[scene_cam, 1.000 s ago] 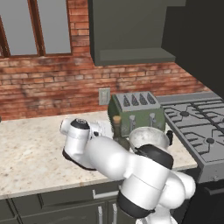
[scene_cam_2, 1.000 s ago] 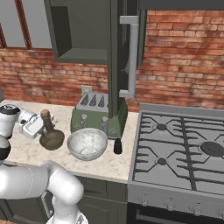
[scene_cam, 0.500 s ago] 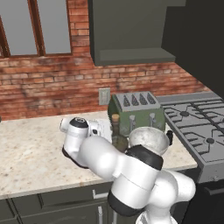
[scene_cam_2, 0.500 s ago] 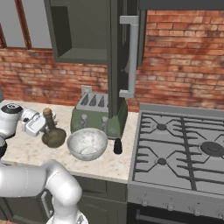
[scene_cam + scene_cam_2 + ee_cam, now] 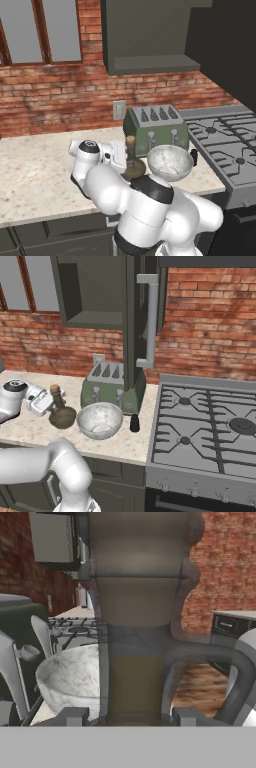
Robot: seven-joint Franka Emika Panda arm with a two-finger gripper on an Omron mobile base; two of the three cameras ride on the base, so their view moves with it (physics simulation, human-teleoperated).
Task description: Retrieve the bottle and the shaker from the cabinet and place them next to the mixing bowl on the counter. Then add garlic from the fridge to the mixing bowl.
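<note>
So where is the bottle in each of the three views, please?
Left base view: bottle at centre, partly behind the arm.
Right base view: bottle at left, on the counter.
Hand view: bottle fills the centre, very close.
Shared landmark: the mixing bowl beside it.

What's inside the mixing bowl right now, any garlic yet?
The mixing bowl shows only its mottled whitish inside; no garlic. Its near inner wall is hidden by the rim. The bottle stands beside it in the gripper, and the shaker on its other side.
</note>
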